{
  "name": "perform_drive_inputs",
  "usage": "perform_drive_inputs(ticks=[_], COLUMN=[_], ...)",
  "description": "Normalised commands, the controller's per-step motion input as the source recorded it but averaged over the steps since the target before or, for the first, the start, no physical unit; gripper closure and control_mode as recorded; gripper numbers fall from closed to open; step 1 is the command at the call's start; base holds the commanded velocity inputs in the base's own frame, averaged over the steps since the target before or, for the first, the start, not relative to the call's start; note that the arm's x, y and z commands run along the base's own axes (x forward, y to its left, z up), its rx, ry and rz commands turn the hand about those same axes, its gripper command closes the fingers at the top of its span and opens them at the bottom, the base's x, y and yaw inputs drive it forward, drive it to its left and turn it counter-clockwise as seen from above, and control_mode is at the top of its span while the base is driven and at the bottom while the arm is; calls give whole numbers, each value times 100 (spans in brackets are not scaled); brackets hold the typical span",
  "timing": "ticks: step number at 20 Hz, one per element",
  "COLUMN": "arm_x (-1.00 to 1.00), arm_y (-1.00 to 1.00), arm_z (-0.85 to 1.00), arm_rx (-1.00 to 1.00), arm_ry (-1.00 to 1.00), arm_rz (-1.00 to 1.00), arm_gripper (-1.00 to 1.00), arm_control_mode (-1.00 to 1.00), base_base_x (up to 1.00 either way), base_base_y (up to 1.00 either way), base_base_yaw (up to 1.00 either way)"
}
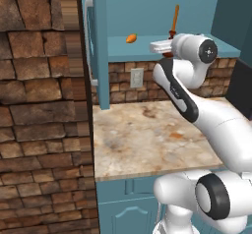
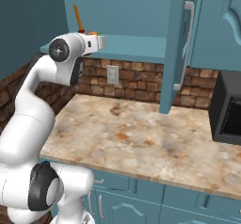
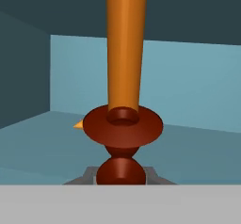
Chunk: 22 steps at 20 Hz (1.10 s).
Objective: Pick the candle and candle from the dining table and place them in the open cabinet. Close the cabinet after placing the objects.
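Holding one tall orange taper candle by its dark red-brown stand, the gripper is clamped narrow on the stand's lower ball, the two grey fingers showing at either side of it in the hand view. Candle stands upright, taper rising straight out of the stand's cup. One candle counted; the second, squat yellowish one I can't find.

One arm, reaching up and forward into the open cabinet, the hand level with the teal shelf. In the left base view the taper candle pokes up just behind the white hand; whether the stand rests on the shelf or hangs just above it can't be told. Same in the right base view, taper candle above the wrist.

One small orange oval lump lies on the shelf, left of the candle and apart from it; its tip shows behind the stand in the hand view.

Cabinet doors: two, both swung open, one silver bar handle seen edge-on in the right base view.

One marbled stone counter below. One wall socket on the brick backsplash. One dark microwave at far right.
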Motion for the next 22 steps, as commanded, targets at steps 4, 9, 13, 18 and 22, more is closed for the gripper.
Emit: perform_drive_inputs(ticks=[4,9,13,18,22], arm_x=[49,48,48,46,43], arm_y=[3,3,0,0,0], arm_z=[-15,-10,-2,-8,-18], arm_rx=[0,0,0,0,0], arm_ry=[5,2,0,0,0], arm_rz=[1,0,0,0,0], arm_gripper=[100,100,100,100,100], arm_control_mode=[-100,-100,-100,-100,-100], base_base_x=[0,0,0,0,0], base_base_y=[0,0,0,0,0], base_base_yaw=[0,0,0,0,0])
